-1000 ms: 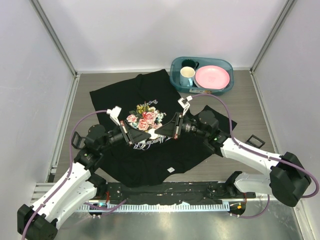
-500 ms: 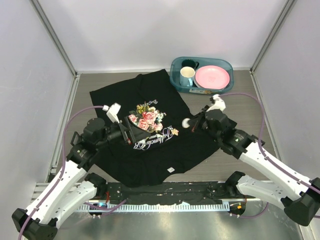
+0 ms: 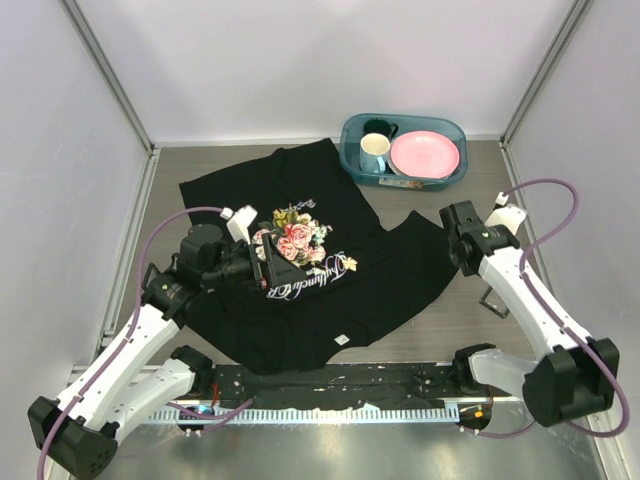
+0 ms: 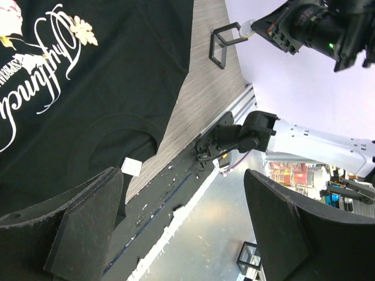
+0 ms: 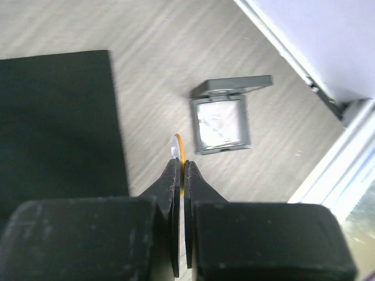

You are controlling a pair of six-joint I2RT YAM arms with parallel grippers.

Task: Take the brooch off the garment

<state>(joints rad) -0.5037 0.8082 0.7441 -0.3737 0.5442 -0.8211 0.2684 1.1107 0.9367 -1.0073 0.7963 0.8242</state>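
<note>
The garment (image 3: pixel 300 300), a black T-shirt with a pink-rose print and white lettering, lies spread on the table; its neckline shows in the left wrist view (image 4: pixel 99 93) and its edge in the right wrist view (image 5: pixel 58 117). My right gripper (image 5: pixel 181 167) is shut on the brooch (image 5: pixel 179 151), a thin orange-yellow disc seen edge-on between its fingertips, held above bare table right of the garment. From above, the right gripper (image 3: pixel 466 255) hangs off the shirt and hides the brooch. My left gripper (image 3: pixel 278 265) hovers over the print with its jaws wide open (image 4: pixel 181 222) and nothing between them.
A small grey open box (image 5: pixel 221 117) lies on the table just past the right gripper (image 3: pixel 497 300). A teal bin (image 3: pixel 455 130) at the back holds a mug (image 3: pixel 374 152) and a pink plate (image 3: pixel 424 153). A white label (image 4: pixel 130 167) sits near the shirt's neckline.
The left gripper has opened and drawn back a little over the print. The right arm has swung right, off the garment, carrying the brooch to beside the small box.
</note>
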